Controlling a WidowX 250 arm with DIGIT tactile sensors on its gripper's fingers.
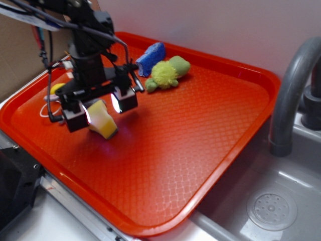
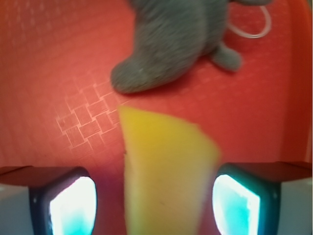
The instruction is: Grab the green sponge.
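On the red tray [image 1: 210, 150], left part, the hand [image 1: 103, 111] hangs w/ its two lit pads either side of the green sponge [image 1: 103, 119]. The sponge is a yellow foam wedge; in the ext. view a dark layer shows along its lower edge. It sits between the fingers [image 1: 124, 100], tilted, low end at or near the tray floor; can't tell if it rests there or is lifted. In the wrist view the sponge [image 2: 166, 171] fills the middle, w/ a visible gap to each pad, so the fingers are apart and not pressing the foam.

Just beyond the sponge in the wrist view lies a grey plush toy [image 2: 176, 41], w/ a loop of white cord [image 2: 254, 30] next to it. At the tray's far edge are a blue sponge [image 1: 150, 58] and a green fuzzy plush toy [image 1: 168, 73], touching or nearly so, well apart from the hand. A grey faucet [image 1: 291, 90] and sink drain [image 1: 272, 210] are to the right of the tray.
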